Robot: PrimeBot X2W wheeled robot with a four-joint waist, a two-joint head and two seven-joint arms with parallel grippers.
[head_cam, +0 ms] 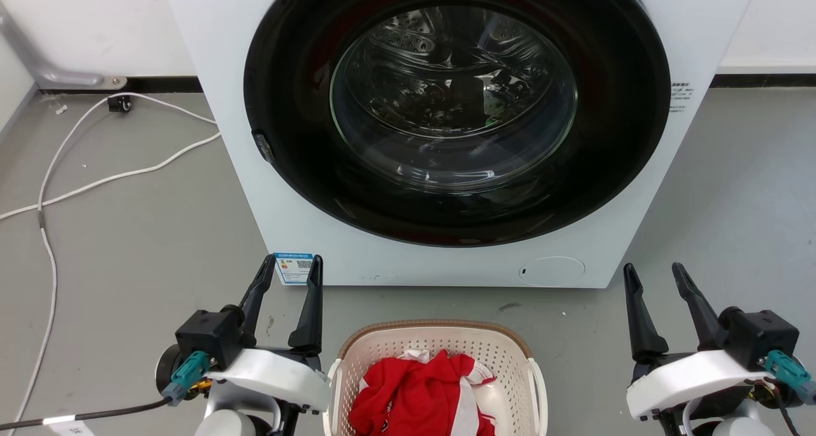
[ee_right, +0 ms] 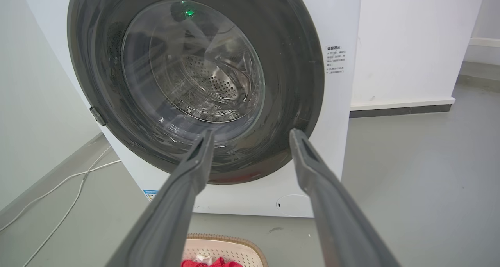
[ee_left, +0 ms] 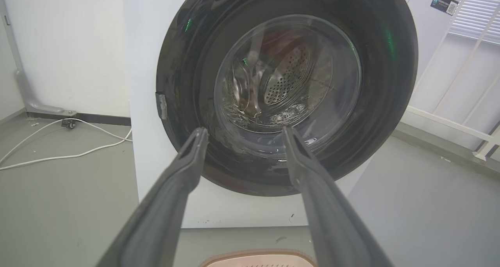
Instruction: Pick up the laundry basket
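L fingers [head_cam: 312, 302], R fingers [head_cam: 638, 315] apart, level.

Bright, even light; glare on door glass [head_cam: 452, 98]; edge warp in wrist views

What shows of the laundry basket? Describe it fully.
The laundry basket is cream perforated plastic with a brown woven-look rim and white side handles. It stands upright on the floor before the washing machine, between the open left gripper and right gripper. Red and white clothes lie inside; its near end is cropped.
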